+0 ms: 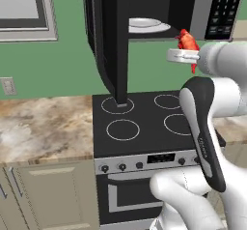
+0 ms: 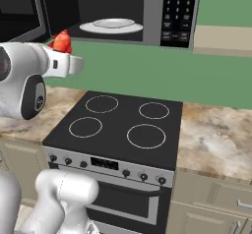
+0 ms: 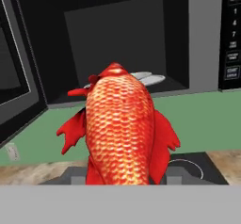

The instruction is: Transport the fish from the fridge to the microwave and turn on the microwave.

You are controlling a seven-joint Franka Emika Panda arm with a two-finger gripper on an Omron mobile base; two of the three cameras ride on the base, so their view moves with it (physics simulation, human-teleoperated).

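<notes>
A red-orange scaly fish (image 3: 120, 129) stands head-up between my fingertips, and my gripper (image 3: 123, 176) is shut on its lower body. From the base views, the fish (image 1: 187, 43) (image 2: 62, 41) and gripper (image 1: 185, 54) (image 2: 64, 56) hang in the air above the stove, just in front of and slightly below the microwave's opening. The black microwave (image 1: 224, 11) (image 2: 178, 12) (image 3: 230, 39) is mounted over the stove with its door (image 1: 108, 35) swung wide open to the left. A white plate (image 1: 144, 25) (image 2: 112, 25) (image 3: 150, 78) lies inside it. The fridge is out of view.
Directly beneath is a black four-ring stove (image 1: 144, 122) (image 2: 123, 125) with a row of knobs. Marble counter (image 1: 43, 127) (image 2: 216, 134) runs on both sides. The open microwave door (image 3: 19, 77) juts out on the left.
</notes>
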